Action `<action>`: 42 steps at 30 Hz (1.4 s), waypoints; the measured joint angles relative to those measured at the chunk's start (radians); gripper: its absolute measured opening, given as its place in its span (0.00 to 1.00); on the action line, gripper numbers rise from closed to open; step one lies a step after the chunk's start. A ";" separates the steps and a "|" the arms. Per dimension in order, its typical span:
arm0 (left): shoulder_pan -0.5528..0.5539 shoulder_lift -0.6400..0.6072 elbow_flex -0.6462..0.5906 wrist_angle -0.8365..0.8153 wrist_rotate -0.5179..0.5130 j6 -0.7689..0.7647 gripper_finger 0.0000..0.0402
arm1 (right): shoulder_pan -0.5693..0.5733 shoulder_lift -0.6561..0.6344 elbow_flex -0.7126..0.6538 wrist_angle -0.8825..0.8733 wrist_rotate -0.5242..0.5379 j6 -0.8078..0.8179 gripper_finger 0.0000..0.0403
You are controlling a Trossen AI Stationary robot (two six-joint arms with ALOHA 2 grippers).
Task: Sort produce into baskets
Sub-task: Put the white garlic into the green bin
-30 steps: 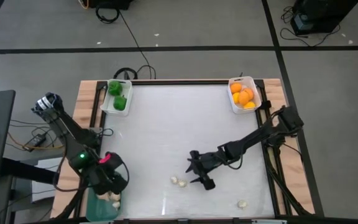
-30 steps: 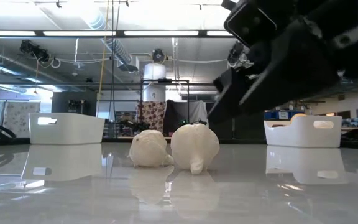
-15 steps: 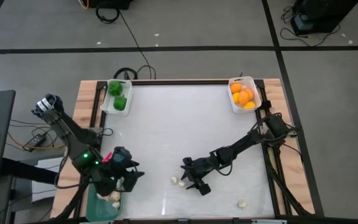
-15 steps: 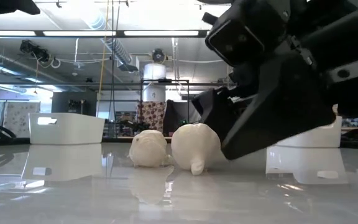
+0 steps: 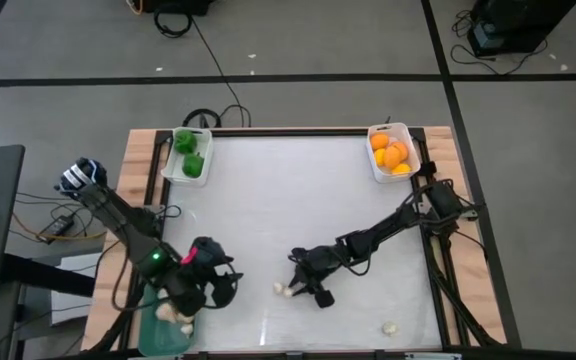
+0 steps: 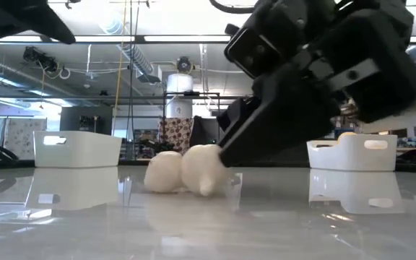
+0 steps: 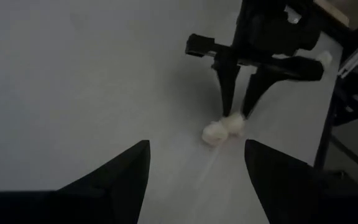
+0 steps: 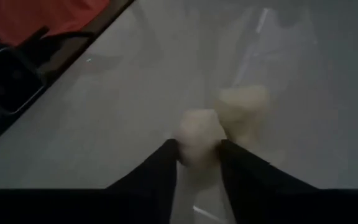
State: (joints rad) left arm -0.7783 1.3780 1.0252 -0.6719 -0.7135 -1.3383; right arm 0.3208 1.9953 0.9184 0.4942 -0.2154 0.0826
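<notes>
Two whitish mushroom-like pieces point(image 5: 284, 290) lie side by side on the white table near its front. My right gripper point(image 5: 298, 287) reaches in low from the right and is shut on the right-hand piece point(image 8: 199, 138). The other piece point(image 8: 244, 107) rests on the table just beyond it. My left gripper point(image 5: 224, 288) is open and empty, over the table beside the teal bin point(image 5: 156, 332). In the left wrist view it point(image 7: 196, 163) faces the two pieces point(image 7: 222, 128). My right gripper pinches the right-hand whitish piece by its two sides point(image 8: 191, 149) between its two fingertips point(image 7: 227, 102). The fingers slant down from the table's right side. The piece rests on the table point(image 6: 202, 180), touching the other piece.
The teal bin at the front left holds whitish pieces point(image 5: 182, 318). A white bin with green peppers point(image 5: 188, 155) stands at the far left. A white bin with orange and yellow fruits point(image 5: 391, 150) stands at the far right. One more whitish piece point(image 5: 390, 327) lies at the front right.
My right gripper has gone toward the table's left edge and down to the pair of pieces, and now has the right-hand one between its fingers; that piece has slid against the other. My left gripper has swung from over the teal bin toward the table's right.
</notes>
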 joint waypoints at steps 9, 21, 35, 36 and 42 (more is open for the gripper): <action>0.037 0.025 0.000 0.009 0.031 0.000 0.66 | -0.044 0.000 0.000 0.009 0.004 0.081 0.02; 0.039 0.025 0.000 0.033 0.038 0.061 0.66 | -0.091 -0.074 -0.001 0.094 0.037 0.250 0.10; 0.046 0.176 0.001 0.140 0.281 0.268 0.66 | -0.060 0.093 0.150 -0.002 0.072 0.063 0.72; 0.046 0.184 0.001 0.143 0.281 0.260 0.66 | -0.063 0.110 0.169 -0.003 0.073 0.078 0.74; 0.050 0.217 0.001 0.152 0.291 0.226 0.66 | -0.071 0.188 0.262 -0.030 0.014 0.063 0.73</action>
State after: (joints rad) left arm -0.7280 1.5948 1.0264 -0.5203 -0.4224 -1.1121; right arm 0.2501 2.1838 1.1807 0.4641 -0.2013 0.1453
